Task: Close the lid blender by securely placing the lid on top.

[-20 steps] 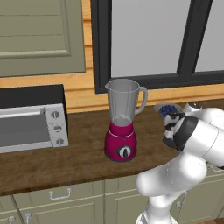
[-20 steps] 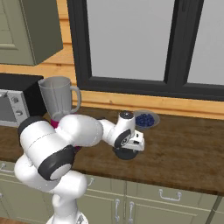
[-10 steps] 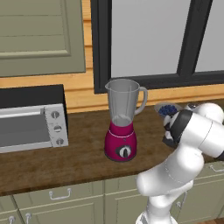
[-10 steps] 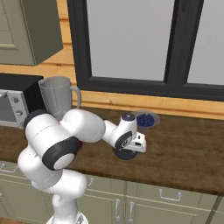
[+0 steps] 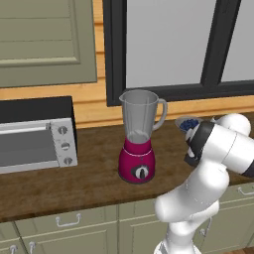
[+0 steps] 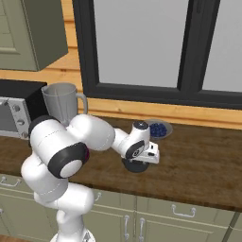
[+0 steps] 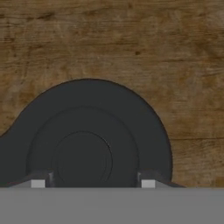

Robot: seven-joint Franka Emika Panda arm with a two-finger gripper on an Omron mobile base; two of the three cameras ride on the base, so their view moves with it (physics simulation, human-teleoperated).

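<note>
The black round lid [image 7: 87, 131] lies flat on the wooden counter, right under my hand. My gripper [image 7: 92, 183] is down over it, its two fingertips [image 7: 38, 183] standing apart on either side of the lid's raised middle, jaws partly drawn in. From the right base view the gripper [image 6: 137, 159] sits low on the lid [image 6: 136, 167], in front of the window. The blender [image 5: 138, 144] stands to the left with its clear jar uncovered; its jar [image 6: 60, 101] rises behind my arm.
A shallow grey dish with blue contents [image 6: 158, 128] sits just behind the lid near the window sill. A silver-and-black toaster oven [image 5: 34, 134] stands at the far left. Bare wooden counter [image 6: 203, 165] stretches to the right of the hand.
The jaws have drawn in around the lid's raised middle. The arm's elbow has shifted a little, while the hand stays low over the lid.
</note>
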